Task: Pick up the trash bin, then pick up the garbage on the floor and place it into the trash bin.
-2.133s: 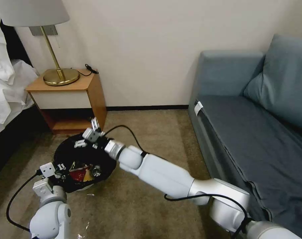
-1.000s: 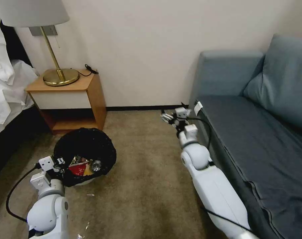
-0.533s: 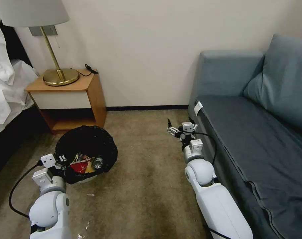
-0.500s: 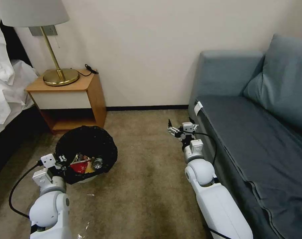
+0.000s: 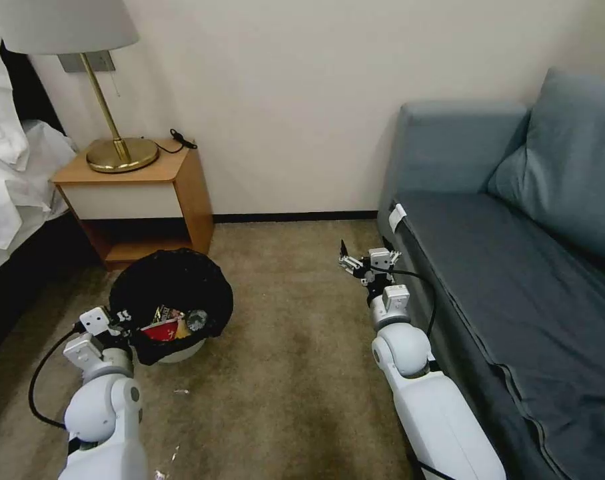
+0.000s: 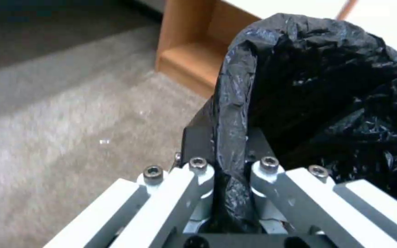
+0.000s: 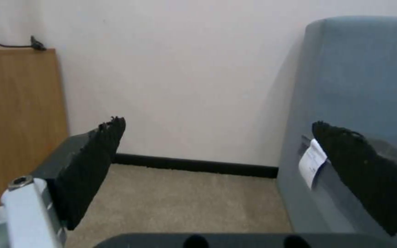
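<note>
left claw (image 5: 119, 319) grasping 1 trash bin (image 5: 171, 303) rim | right claw (image 5: 367, 257) released, empty | garbage (image 5: 172, 323) inside

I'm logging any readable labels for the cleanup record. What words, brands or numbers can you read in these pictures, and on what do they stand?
None can be read.
Red-and-white packet in the trash bin, whose rim the left gripper clamps: print too small to read.
White tag on the sofa, near the open right gripper: print too blurred to read.
</note>
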You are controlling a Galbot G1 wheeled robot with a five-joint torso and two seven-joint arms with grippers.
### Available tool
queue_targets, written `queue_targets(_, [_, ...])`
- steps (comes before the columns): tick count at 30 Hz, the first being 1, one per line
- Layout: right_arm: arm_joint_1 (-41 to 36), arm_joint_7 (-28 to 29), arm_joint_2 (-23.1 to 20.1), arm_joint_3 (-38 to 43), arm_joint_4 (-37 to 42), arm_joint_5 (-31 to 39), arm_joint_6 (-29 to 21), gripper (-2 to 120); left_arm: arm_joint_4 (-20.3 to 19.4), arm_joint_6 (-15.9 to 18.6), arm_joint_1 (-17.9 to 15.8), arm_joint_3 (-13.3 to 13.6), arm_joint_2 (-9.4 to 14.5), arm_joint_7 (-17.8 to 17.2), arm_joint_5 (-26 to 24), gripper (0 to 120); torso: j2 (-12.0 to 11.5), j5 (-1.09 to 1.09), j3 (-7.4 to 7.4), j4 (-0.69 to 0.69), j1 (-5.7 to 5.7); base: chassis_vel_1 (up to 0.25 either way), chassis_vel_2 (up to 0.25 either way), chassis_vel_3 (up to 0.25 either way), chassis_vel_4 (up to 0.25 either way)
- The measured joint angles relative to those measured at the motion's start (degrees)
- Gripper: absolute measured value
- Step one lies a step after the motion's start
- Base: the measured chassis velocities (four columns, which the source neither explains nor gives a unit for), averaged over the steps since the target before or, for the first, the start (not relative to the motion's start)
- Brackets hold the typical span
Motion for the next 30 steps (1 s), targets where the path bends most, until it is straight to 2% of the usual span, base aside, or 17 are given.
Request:
queue_targets(4, [-0.2,-0.2,-0.1,0.0,0.0,-0.2,0.5,100,1.4,-0.4,-1.0,-0.2,0.2,-1.3,-2.9,4,0.0,0.01,0.0,-0.01,0.0,0.0,0.0,0.0,0.0])
queue_targets(6, [-0.4,-0.6,-0.1,0.1,0.0,-0.4,1.0,100,4.0,-1.5,-2.5,-0.6,0.6,-2.2,-6.0,4,0.0,0.0,0.0,-0.01,0.0,0.0,0.0,0.0,0.0])
queue_targets(7, [-0.4,-0.6,-0.1,0.1,0.0,-0.4,1.0,100,4.0,-1.5,-2.5,-0.6,0.6,-2.2,-6.0,4,0.0,0.0,0.0,-0.01,0.0,0.0,0.0,0.0,0.0])
queue_targets(10, [-1.0,-0.9,0.1,0.0,0.0,-0.9,1.7,100,7.2,-2.3,-4.8,-0.9,1.5,-3.3,-11.5,4,0.0,0.0,0.0,-0.01,0.0,0.0,0.0,0.0,0.0])
queue_targets(12, [-1.1,-1.0,0.2,0.0,0.0,-1.1,1.7,100,8.4,-2.6,-5.7,-1.1,1.6,-3.8,-12.6,4,0.0,0.0,0.0,-0.02,0.0,0.0,0.0,0.0,0.0])
queue_targets(19, [-1.2,-1.6,-0.4,0.1,-0.2,-1.5,2.7,100,15.3,-5.0,-10.5,-1.8,2.0,-5.3,-14.6,4,0.0,0.0,0.0,-0.01,0.0,0.0,0.0,0.0,0.0])
queue_targets(30, [-2.6,-3.5,-0.6,0.8,-0.6,-2.2,5.2,100,19.7,-5.5,-13.6,-1.9,2.1,-5.9,-15.9,4,0.0,0.01,0.0,-0.02,0.0,0.0,0.0,0.0,0.0])
